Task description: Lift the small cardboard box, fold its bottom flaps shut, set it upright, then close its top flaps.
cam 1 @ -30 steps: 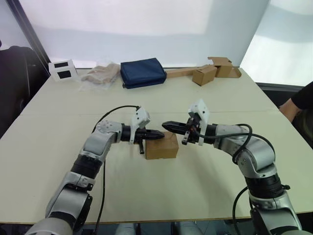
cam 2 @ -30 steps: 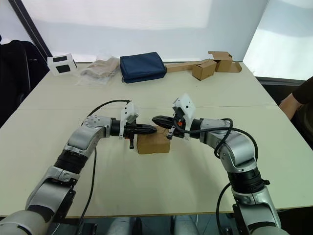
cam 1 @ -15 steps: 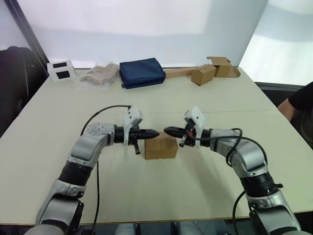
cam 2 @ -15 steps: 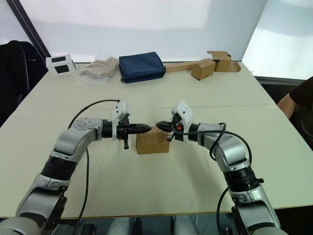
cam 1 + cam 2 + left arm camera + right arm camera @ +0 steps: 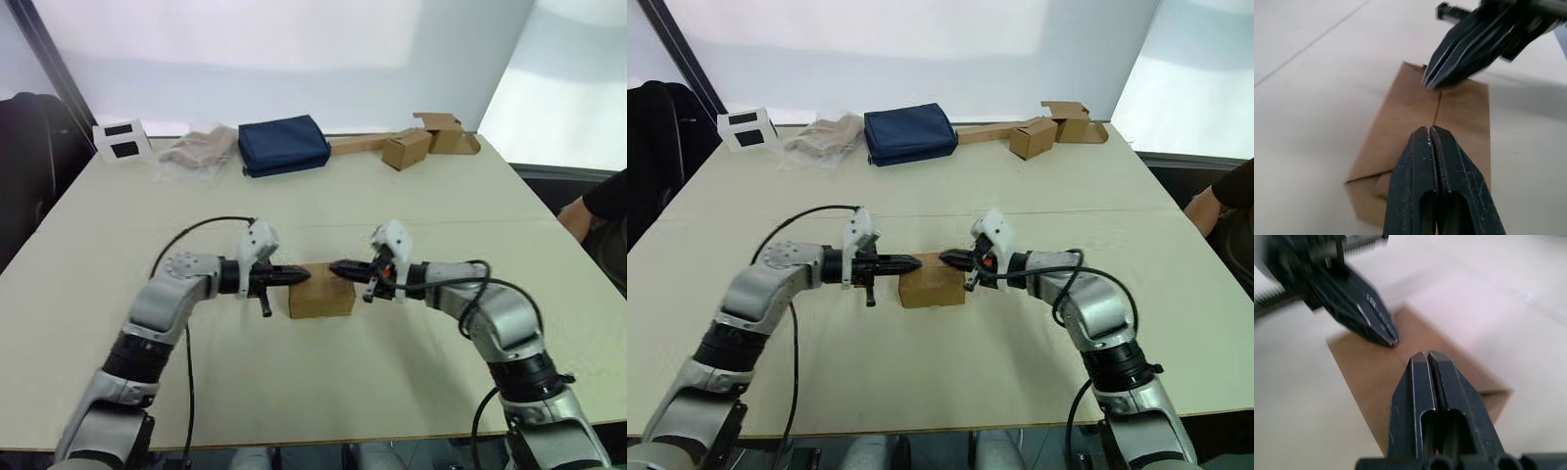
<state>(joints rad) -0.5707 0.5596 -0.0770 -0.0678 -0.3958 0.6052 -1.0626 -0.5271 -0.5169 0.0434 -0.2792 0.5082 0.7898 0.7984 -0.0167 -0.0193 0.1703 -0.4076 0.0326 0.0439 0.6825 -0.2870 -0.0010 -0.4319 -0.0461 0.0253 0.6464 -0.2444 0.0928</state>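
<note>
The small plain brown cardboard box [image 5: 321, 292] sits on the pale beige table [image 5: 313, 392] near the middle, between the two arms and a little toward the near edge. Its top face shows a centre seam where two flaps meet, seen in the left wrist view [image 5: 1440, 105].

The left gripper [image 5: 302, 277] reaches in from the left, its two black fingers pressed together with no gap, tips over the box's upper left edge. The right gripper [image 5: 336, 267] comes in from the right, its fingers likewise pinched together and holding nothing, tips over the box's upper right edge. The two sets of tips point at each other and are close together above the top face; whether either touches the cardboard cannot be told.

Along the far edge of the table lie, from left to right, a white box with dark windows [image 5: 121, 139], a crumpled clear plastic bag with tan contents [image 5: 201, 151], a dark blue fabric pouch [image 5: 285, 145], and a group of brown cartons with a long flat cardboard strip [image 5: 411, 145]. A person's arm [image 5: 593, 208] shows at the right edge.
</note>
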